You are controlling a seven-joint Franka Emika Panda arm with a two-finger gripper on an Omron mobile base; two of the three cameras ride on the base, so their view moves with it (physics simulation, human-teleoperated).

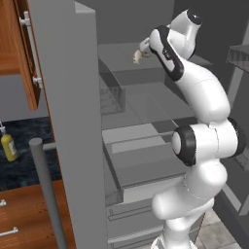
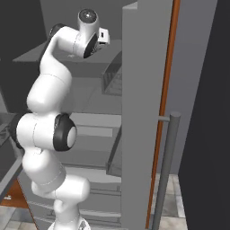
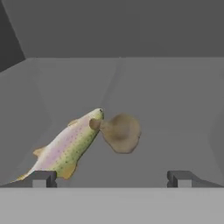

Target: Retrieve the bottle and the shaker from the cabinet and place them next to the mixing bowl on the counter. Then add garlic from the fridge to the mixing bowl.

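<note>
One fish (image 3: pixel 65 148) beside garlic (image 3: pixel 119 132) in hand view, end effector (image 3: pixel 112 178) spread apart

Fish (image 3: pixel 65 146) tail cut off behind left fingertip (image 3: pixel 41 178) in hand view. Brown lump (image 3: pixel 119 132) beside fish head too blurry to identify. Yellow bottle (image 1: pixel 8 146) at left base view's edge, top partly cropped. Wrist mostly hidden behind arm.
</note>
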